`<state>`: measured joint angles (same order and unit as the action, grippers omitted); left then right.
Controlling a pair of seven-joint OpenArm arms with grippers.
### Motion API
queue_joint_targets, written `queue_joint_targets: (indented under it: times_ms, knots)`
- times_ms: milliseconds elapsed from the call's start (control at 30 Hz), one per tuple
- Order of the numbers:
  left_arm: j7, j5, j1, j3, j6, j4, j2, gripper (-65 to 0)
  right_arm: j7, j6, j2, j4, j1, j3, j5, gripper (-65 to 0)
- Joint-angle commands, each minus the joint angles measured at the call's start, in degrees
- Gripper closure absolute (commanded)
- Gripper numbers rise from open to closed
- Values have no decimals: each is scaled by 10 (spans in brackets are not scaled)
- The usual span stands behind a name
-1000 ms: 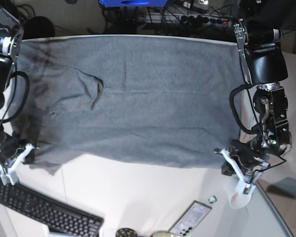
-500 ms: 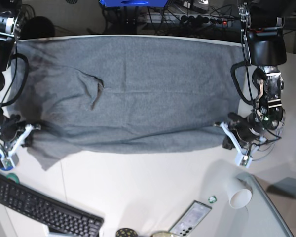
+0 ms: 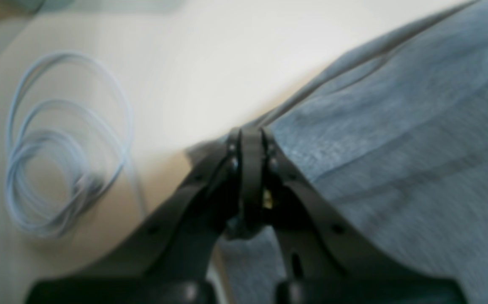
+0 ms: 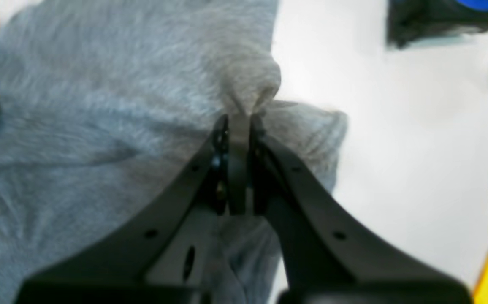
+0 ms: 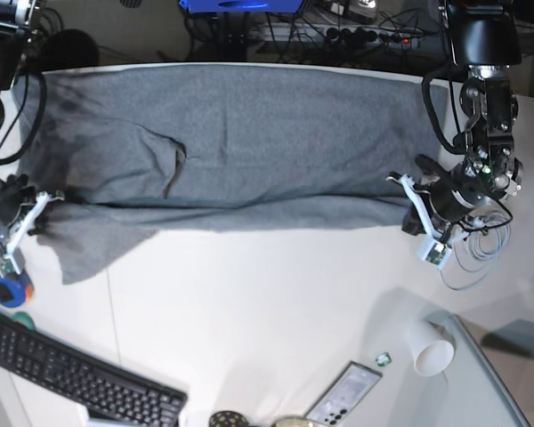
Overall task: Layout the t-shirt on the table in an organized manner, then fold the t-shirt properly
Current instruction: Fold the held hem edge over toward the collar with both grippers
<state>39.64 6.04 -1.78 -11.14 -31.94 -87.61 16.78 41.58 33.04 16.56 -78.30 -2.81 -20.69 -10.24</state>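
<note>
The grey t-shirt point(image 5: 249, 151) lies spread across the far half of the white table point(image 5: 267, 320), with its near edge doubled over toward the back. On the base view's right, my left gripper point(image 5: 408, 206) is shut on the t-shirt's near right corner; the left wrist view shows the t-shirt point(image 3: 396, 139) pinched in the left gripper point(image 3: 250, 139). On the base view's left, my right gripper point(image 5: 46, 203) is shut on the near left corner. In the right wrist view a bunched tuft of the t-shirt point(image 4: 100, 105) sits in the right gripper point(image 4: 239, 120).
A coiled pale cable point(image 5: 473, 247) lies by the left arm; the cable point(image 3: 58, 143) also shows in the left wrist view. A white cup point(image 5: 430, 349), a phone point(image 5: 343, 394) and a keyboard point(image 5: 76, 378) sit along the near edge. A blue tape roll point(image 5: 7, 290) lies near the right gripper.
Both grippers have moved toward the far side, carrying the t-shirt's near edge with them, so more bare table shows in front. The cup and cable are uncovered.
</note>
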Motion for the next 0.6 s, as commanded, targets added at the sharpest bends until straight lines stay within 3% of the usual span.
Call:
queue_joint_targets:
  times_ms: [0, 233, 367, 567]
  knots:
    - [-11, 2, 2, -3, 1, -15, 9, 0, -4, 2, 10, -15, -5, -4, -7, -6]
    - [-11, 5, -38, -4, 0, -21, 23, 0, -3, 2, 11, -45, 36, -5, -7, -6]
    - [-11, 6, -67, -54, -2, -40, 24, 0, -1, 2, 5, -65, 54, -30, -7, -6]
    - [-11, 6, -107, -61, -2, -56, 23, 0, 58, 2, -16, -105, 78, -63, -7, -6]
